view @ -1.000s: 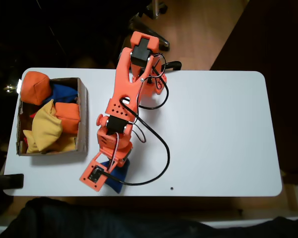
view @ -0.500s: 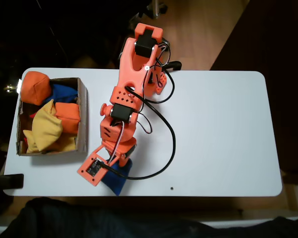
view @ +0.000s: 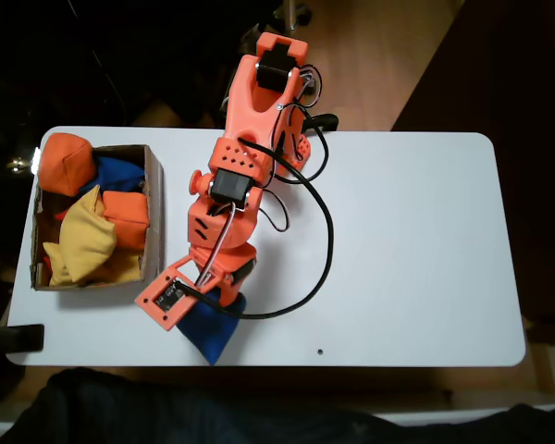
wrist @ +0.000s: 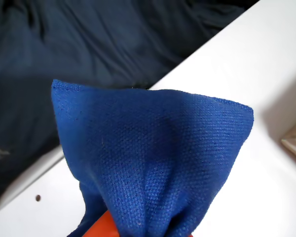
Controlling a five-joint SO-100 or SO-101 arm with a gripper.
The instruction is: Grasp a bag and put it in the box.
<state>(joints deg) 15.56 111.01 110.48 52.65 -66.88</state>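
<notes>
Home-like room: white table (view: pixel 416 240), wooden floor (view: pixel 370 55), chair base (view: pixel 291 16).

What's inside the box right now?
In the fixed view the box holds orange beanbags, a yellow one and a partly buried blue one. Its floor and anything beneath the pile are covered. The bag is outside, at the gripper.

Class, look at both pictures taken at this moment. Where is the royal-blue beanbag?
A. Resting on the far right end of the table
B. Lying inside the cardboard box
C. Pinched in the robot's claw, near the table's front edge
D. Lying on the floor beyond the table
C: in the wrist view the bag bunches into the orange claw, and the fixed view shows it outside the box.
</notes>
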